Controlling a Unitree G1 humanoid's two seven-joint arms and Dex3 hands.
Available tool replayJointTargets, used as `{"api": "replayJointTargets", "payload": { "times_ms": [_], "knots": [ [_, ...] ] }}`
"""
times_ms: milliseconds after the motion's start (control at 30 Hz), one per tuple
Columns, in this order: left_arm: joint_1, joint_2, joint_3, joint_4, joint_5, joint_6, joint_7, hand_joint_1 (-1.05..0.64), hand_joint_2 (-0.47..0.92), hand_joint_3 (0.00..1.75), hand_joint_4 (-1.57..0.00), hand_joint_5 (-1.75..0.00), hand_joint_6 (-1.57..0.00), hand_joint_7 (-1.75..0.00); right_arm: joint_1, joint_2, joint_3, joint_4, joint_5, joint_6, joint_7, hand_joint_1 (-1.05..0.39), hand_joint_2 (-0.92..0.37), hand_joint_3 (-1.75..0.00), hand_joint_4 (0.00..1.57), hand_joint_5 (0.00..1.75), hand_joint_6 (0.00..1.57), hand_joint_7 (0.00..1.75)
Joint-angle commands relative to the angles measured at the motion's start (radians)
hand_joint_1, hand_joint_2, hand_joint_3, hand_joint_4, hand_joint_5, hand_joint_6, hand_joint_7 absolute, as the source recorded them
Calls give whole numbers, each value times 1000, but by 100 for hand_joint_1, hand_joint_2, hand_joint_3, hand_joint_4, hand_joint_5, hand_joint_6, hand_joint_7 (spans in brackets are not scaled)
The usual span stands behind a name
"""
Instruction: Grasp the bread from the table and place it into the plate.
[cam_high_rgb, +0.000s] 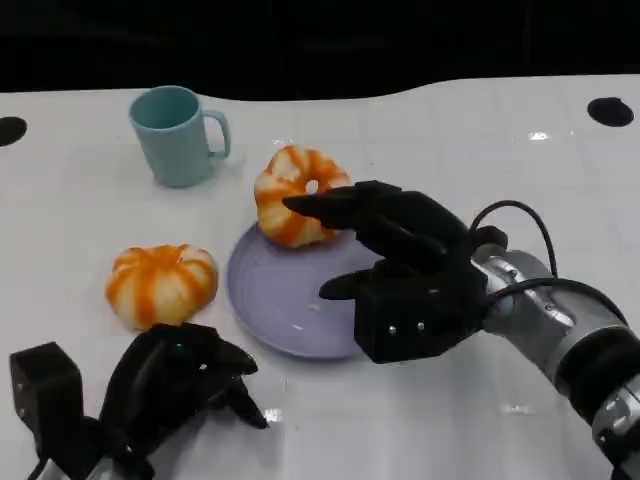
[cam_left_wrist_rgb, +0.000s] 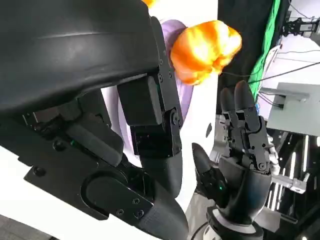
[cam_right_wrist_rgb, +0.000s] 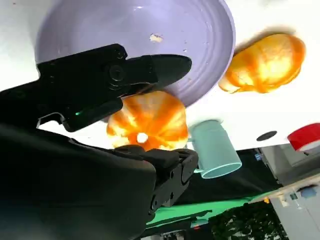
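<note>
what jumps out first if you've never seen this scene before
Two glossy orange-and-white striped bread rolls stand out on the white table: one at the far rim of the round lavender plate, one left of it. The black right hand hovers over the plate, fingers reaching toward the far roll.

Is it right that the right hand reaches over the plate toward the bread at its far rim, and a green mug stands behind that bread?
Not quite: the mug is light blue, not green, as the head view shows. The rest holds: the right hand reaches over the plate toward the bread at its far rim.
</note>
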Motion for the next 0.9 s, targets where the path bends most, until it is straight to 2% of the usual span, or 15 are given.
{"api": "replayJointTargets", "payload": {
  "times_ms": [33, 200, 400, 700, 733, 900],
  "knots": [
    [9, 12, 4, 1, -1, -6, 5, -105, 74, 0, -157, -59, -157, -17, 28, -35, -15, -53, 24, 5, 28, -80, -92, -19, 2, 19, 16, 1],
    [5, 14, 4, 3, -1, 0, 8, -105, 74, 0, -157, -59, -157, -17, 51, -64, -19, -96, 27, -14, 25, -78, -92, -18, 14, 28, 26, 6],
    [4, 14, 3, 5, 2, -4, 11, -105, 74, 0, -157, -59, -157, -18, 78, -85, -26, -125, 40, -29, 21, -76, -92, -17, 20, 34, 32, 8],
    [1, 12, 6, 12, -5, -1, 2, -105, 74, 0, -157, -60, -157, -18, 186, -155, -71, -271, 57, -89, -15, -69, -92, -14, 34, 46, 46, 11],
    [2, 12, 6, 10, -5, 1, 3, -105, 74, 0, -157, -60, -157, -18, 202, -163, -79, -294, 62, -91, -11, -68, -92, -13, 31, 55, 48, 11],
    [2, 11, 5, 8, -3, -1, 6, -105, 73, 0, -157, -61, -157, -19, 295, -209, -116, -394, 75, -133, -30, -61, -92, -7, 30, 73, 55, 12]
  ]
}}
